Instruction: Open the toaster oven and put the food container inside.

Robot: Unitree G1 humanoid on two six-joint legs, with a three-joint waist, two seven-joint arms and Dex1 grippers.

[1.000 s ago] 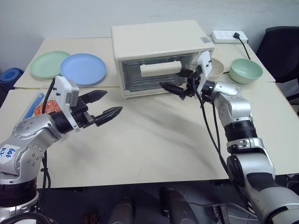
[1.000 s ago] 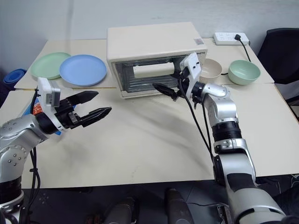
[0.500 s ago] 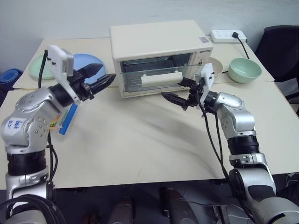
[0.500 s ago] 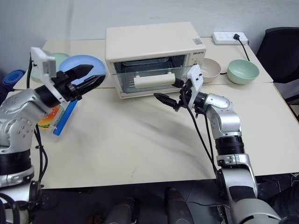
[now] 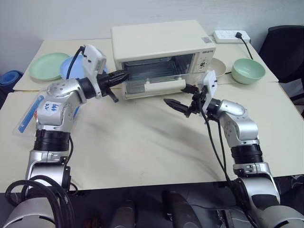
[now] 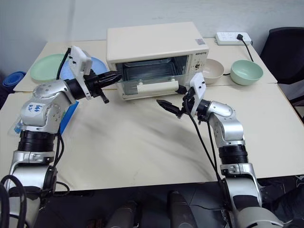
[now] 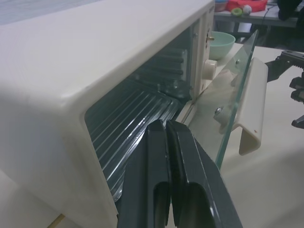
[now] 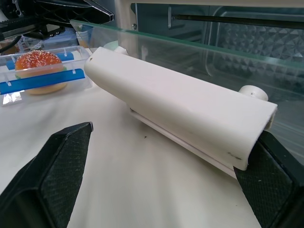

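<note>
Fingers of the right gripper (image 5: pixel 183 97) spread wide, empty, below the handle (image 5: pixel 164 86) at the toaster oven (image 5: pixel 161 52) door's six o'clock to lower it; left gripper (image 5: pixel 121 76) fingers pinched together, empty, at the opening's nine o'clock.

A big cream table (image 5: pixel 156 147) sits in the middle of the room. A second table of the same color (image 5: pixel 52 47) is pushed up against its far side, with a thin seam between them. Behind the tables is a plain wall (image 5: pixel 71 16), pale and bluish. A black chair (image 5: pixel 285 47) stands at the right end of the big table, near the wall. A blue round thing (image 5: pixel 8 78) sits low down past the left end of the big table. The floor under the near edge of the big table is dark (image 5: pixel 147 209). The light is soft and even, with faint gray shadows on the big table.
</note>
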